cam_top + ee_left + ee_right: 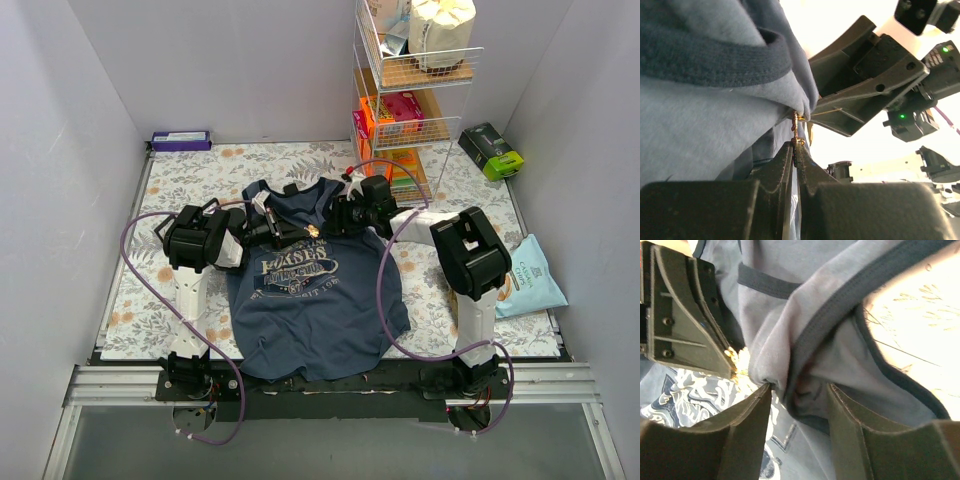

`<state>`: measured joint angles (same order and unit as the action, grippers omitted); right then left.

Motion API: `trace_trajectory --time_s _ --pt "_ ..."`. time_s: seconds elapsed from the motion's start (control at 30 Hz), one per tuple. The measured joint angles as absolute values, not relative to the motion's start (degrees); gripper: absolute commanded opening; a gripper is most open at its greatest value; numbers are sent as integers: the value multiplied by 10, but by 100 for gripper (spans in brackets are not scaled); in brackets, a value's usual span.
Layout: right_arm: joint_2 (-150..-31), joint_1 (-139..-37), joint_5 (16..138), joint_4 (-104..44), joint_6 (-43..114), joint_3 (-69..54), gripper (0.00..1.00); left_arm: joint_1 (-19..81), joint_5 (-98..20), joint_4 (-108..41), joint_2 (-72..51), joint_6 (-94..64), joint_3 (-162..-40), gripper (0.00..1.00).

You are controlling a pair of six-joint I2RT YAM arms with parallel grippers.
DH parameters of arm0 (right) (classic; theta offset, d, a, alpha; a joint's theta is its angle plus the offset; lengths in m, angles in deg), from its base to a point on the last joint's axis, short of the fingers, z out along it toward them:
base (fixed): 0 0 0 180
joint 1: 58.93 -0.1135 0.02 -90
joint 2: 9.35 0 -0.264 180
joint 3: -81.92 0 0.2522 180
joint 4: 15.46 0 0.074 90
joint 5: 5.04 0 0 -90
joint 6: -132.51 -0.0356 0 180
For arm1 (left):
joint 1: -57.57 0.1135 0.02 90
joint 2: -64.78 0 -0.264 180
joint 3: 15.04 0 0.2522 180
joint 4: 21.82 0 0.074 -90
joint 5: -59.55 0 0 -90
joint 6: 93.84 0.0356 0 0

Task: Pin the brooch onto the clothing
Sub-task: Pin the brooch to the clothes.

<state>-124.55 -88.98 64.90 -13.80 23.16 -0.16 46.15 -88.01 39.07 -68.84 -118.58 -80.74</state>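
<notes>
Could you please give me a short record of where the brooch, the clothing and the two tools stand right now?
clothing: navy tank top spread on the floral table, neckline bunched up between the arms
brooch: gold, at the edge of a fabric fold
left tool: shut on the brooch
right tool: jaws apart, a fold of the neckline between them
pinned: cannot tell

The overhead view was evenly lit and sharp, shadows soft. Both wrist views blew out to white behind the shirt; the left fingers loomed dark and blurred, the shirt hazy.
</notes>
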Motion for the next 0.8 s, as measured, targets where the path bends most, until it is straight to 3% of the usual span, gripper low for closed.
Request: trace_trajectory --time_s 0.3,0.8 --pt "-1243 -866 582 -96 195 6 62 462 -917 397 -688 -1187 -829 0" --pt "-1266 -863 529 -32 144 6 59 462 -938 397 -688 -1187 -837 0"
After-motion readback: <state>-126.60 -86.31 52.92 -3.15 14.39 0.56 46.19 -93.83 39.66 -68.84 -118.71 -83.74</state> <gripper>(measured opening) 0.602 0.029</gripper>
